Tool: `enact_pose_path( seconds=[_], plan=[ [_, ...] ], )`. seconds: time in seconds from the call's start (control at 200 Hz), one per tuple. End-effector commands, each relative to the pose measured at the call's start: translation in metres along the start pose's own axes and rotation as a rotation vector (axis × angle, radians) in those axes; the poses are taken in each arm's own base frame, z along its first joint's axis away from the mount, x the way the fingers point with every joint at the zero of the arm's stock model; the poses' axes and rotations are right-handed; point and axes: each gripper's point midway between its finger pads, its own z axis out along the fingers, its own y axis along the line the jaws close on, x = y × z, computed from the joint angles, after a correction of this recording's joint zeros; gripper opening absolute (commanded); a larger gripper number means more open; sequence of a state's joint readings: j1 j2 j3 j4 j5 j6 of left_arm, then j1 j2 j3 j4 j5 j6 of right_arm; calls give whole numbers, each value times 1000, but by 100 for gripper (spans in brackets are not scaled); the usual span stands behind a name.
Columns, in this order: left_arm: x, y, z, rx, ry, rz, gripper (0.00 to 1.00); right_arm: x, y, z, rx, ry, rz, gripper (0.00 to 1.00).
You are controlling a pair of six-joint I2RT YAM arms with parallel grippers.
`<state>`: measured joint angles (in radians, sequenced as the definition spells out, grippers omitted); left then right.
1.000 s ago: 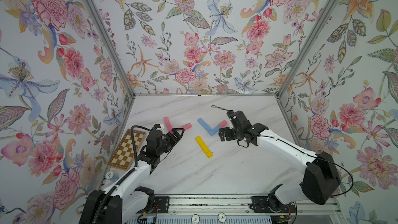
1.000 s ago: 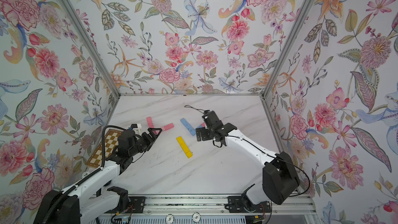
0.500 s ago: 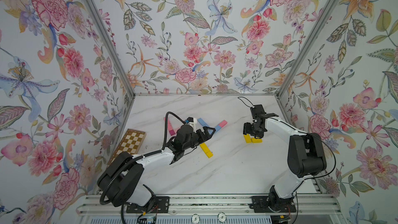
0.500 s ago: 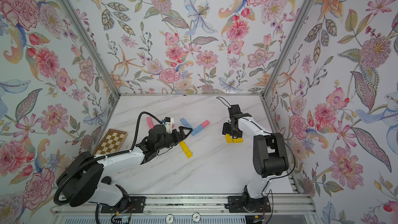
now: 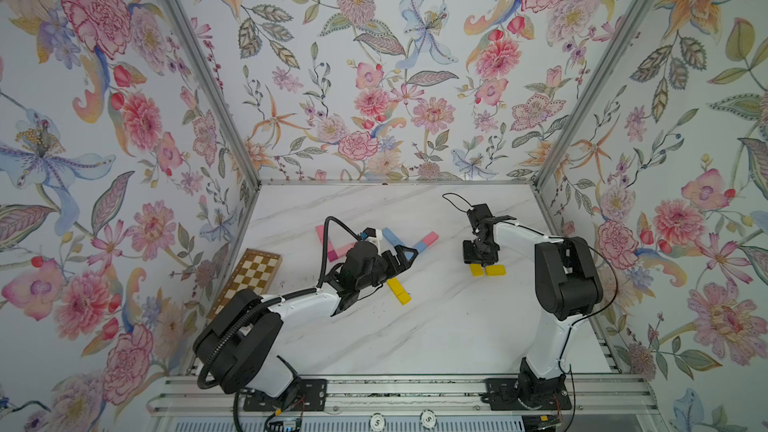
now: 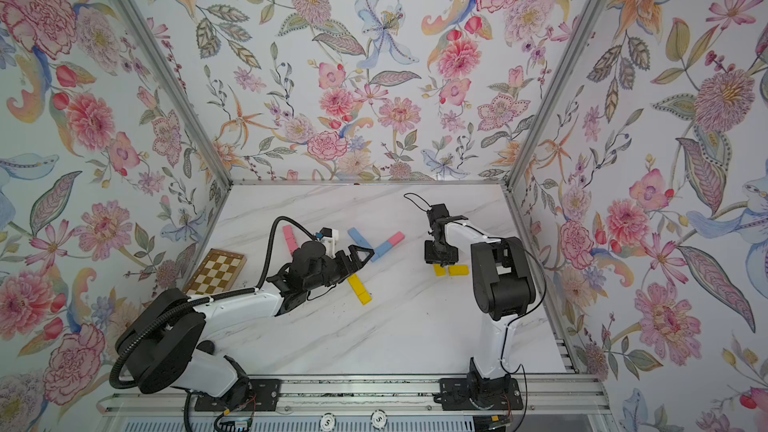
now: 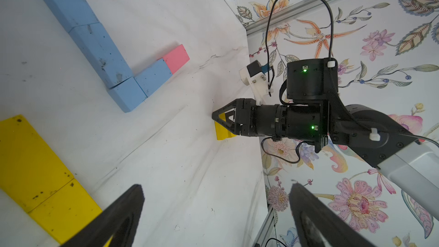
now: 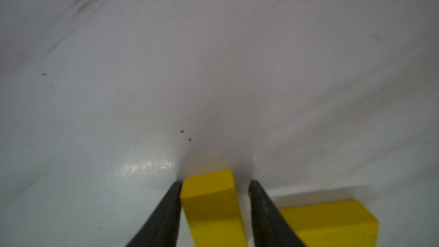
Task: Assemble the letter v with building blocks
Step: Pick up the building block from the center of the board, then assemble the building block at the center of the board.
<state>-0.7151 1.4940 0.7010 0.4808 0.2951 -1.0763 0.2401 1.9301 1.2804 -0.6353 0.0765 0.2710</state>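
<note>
Two yellow building blocks lie at the right. My right gripper (image 5: 480, 263) points down onto the smaller yellow block (image 8: 210, 193), jaws closed in on both its sides; the block rests on the table. The second yellow block (image 8: 332, 219) lies just beside it. Mid-table, light blue blocks (image 5: 390, 236) and a pink end block (image 5: 430, 238) form an angled shape. A yellow bar of blocks (image 5: 399, 290) lies in front of it, and pink blocks (image 5: 322, 236) sit to its left. My left gripper (image 7: 217, 186) hovers open and empty over the yellow bar.
A brown-and-cream checkered board (image 5: 249, 276) lies against the left wall. Flowered walls close in the marble table (image 5: 415, 338) on three sides. The right arm's elbow (image 5: 567, 280) stands near the right wall.
The right arm has swung from mid-table to the right and its jaws have narrowed round a yellow block. The left arm has reached in from beside the board to the yellow bar.
</note>
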Motion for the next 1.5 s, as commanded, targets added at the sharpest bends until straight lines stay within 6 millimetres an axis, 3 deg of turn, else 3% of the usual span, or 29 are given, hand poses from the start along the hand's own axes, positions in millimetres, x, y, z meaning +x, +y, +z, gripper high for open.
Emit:
enact_pose_path(
  seconds=[0.0,0.23,0.325,0.571,0.646,0.716,0.841,0.971,1.006,1.106,1.496],
  plan=[
    [-8,-14,-4,15,-29,30,99,11,-7,8,32,49,-10,40],
    [-8,-12,-6,6,-34,50,99,20,-3,1,60,31,29,21],
    [-10,-11,-9,-2,-44,68,99,23,11,-8,35,16,89,12],
    [-9,5,-18,-21,-60,77,99,34,52,-12,-50,25,280,7],
    [-12,9,-22,-26,-68,81,99,40,61,-12,-74,25,375,10],
    [-15,12,-28,-35,-77,87,99,50,70,-9,-102,40,480,1],
    [-22,20,-36,-51,-93,93,99,69,94,-4,-160,74,632,6],
    [-27,28,-43,-58,-100,91,99,73,104,-5,-99,75,696,5],
    [-27,30,-45,-62,-100,92,99,81,119,-7,-96,86,680,6],
    [-30,37,-51,-71,-106,89,99,88,135,-11,-69,93,728,6],
    [-33,57,-66,-95,-113,68,99,112,148,-5,41,115,793,10]
  ],
)
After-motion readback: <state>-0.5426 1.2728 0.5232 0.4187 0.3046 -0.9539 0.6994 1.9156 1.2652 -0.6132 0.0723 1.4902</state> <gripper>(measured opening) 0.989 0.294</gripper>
